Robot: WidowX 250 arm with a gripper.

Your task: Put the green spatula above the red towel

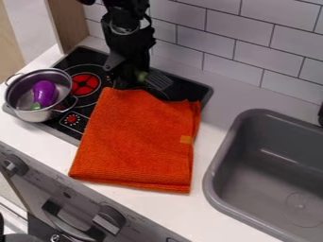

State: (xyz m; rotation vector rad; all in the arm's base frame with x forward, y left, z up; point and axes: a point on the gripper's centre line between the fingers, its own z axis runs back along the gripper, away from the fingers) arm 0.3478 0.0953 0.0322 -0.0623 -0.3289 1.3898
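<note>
1. Nearside of the black two-finger gripper (127,75), a folded orange-red cloth towel (139,142) lies flat across stove and counter, likely marking the goal.
2. Just beside the gripper, beyond the towel's far edge, a grey-headed spatula with a green handle (159,81) points its handle gripperward, apparently for grasping.
3. Above the gripper, the black robot arm (129,35) hangs downward; whether its grip is parted, closed or clamped cannot be told.

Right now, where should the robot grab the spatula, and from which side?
Probably the spatula's green handle, coming from above: the handle looks narrower than the wide, slotted grey head, and the wall behind and towel in front make the sides trickier.
</note>
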